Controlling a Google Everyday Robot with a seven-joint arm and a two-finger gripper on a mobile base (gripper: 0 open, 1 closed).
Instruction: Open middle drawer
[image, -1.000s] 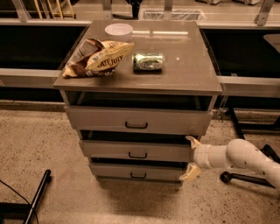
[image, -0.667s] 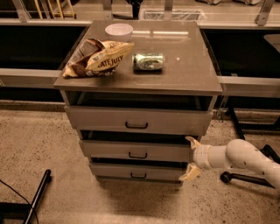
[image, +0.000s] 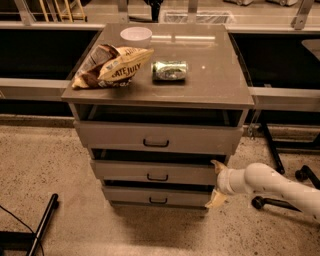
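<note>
A grey-beige cabinet has three drawers stacked. The middle drawer has a plain flat front with a small dark centre handle; it stands slightly pulled out, with a dark gap above it. My gripper on the white arm reaches in from the right and sits at the right end of the middle drawer's front. One finger points up at the drawer's top right corner and the other finger points down by the bottom drawer. The fingers are spread apart and hold nothing.
The top drawer is taller and slightly out. On the cabinet top lie a chip bag, a green can and a white bowl. A chair base with wheels stands right. A dark pole lies bottom left.
</note>
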